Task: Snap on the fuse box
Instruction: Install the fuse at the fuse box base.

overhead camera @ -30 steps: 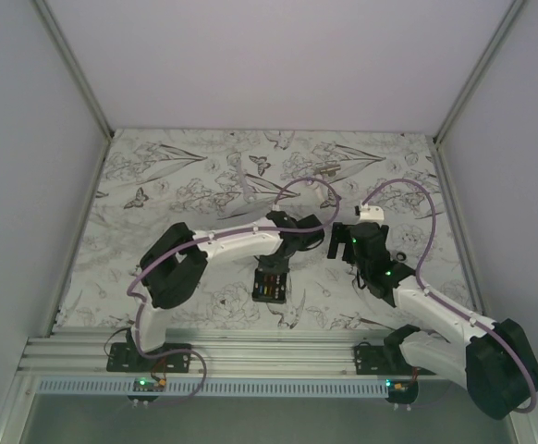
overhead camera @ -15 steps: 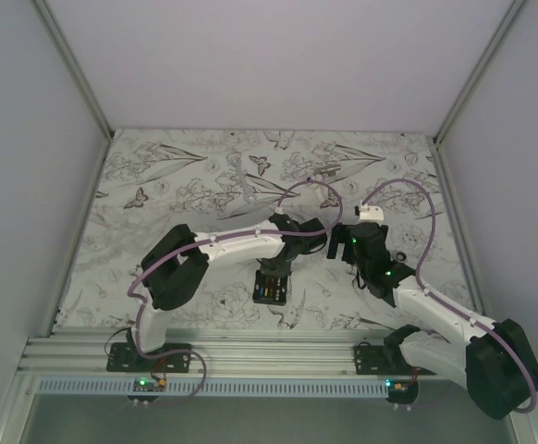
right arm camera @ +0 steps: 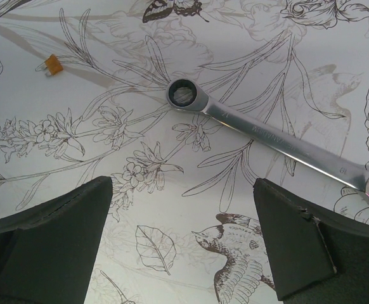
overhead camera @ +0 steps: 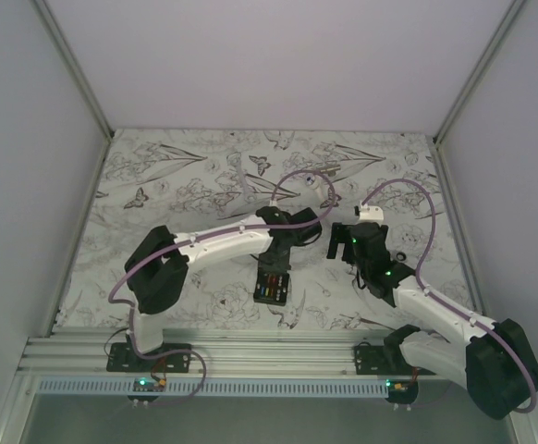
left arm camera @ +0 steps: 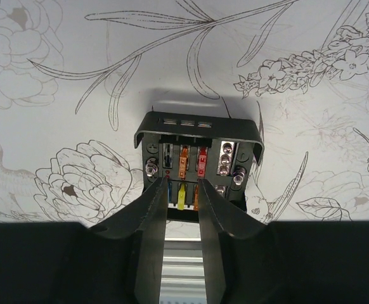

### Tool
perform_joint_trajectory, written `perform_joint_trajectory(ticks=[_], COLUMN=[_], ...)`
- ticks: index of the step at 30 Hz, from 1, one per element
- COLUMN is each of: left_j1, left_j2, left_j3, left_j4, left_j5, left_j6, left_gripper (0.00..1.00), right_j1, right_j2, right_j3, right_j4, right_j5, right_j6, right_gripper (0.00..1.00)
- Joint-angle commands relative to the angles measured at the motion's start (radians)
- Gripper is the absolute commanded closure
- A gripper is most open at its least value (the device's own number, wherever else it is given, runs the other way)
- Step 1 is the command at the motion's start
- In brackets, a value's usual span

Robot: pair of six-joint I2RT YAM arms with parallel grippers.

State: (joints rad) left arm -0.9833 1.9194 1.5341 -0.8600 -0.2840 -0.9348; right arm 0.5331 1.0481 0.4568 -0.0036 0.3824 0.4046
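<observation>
Probably light, stiff and slick, the fuse box [left arm camera: 194, 128] wants holding by its side walls, not the fragile fuses [left arm camera: 202, 161] beneath your narrowly parted left gripper [left arm camera: 183, 185].

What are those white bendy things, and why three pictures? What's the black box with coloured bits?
Those are two robot arms: the left arm and the right arm. One picture looks down from above; the other two come from cameras on each wrist. On the flowery table lie a fuse box with coloured fuses, a silver wrench and a tiny orange piece. The left tool hangs over the fuse box, fingers nearly together; whether it grips anything is unclear. The right tool is wide open, holding nothing.
</observation>
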Motion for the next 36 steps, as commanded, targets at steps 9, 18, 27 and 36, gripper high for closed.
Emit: perform_joint_trajectory(ticks=[9, 18, 27, 36], left_j1=[0.049, 0.058, 0.071, 0.073], left_j2=[-0.003, 0.001, 0.006, 0.023], left_j3=[-0.064, -0.085, -0.093, -0.072], left_j4=[0.018, 0.030, 0.032, 0.039], left_j5=[0.144, 0.143, 0.134, 0.164], left_j6=[0.021, 0.017, 0.032, 0.043], left_gripper=[0.79, 0.82, 0.82, 0.83], right_j1=[-0.009, -0.010, -0.009, -0.009], right_j2=[-0.006, -0.006, -0.005, 0.000], right_j3=[0.017, 0.016, 0.016, 0.018], right_j4=[0.033, 0.033, 0.033, 0.034], right_j5=[-0.002, -0.004, -0.005, -0.008], right_j6=[0.015, 0.015, 0.016, 0.015], right_gripper=[0.00, 0.00, 0.00, 0.00])
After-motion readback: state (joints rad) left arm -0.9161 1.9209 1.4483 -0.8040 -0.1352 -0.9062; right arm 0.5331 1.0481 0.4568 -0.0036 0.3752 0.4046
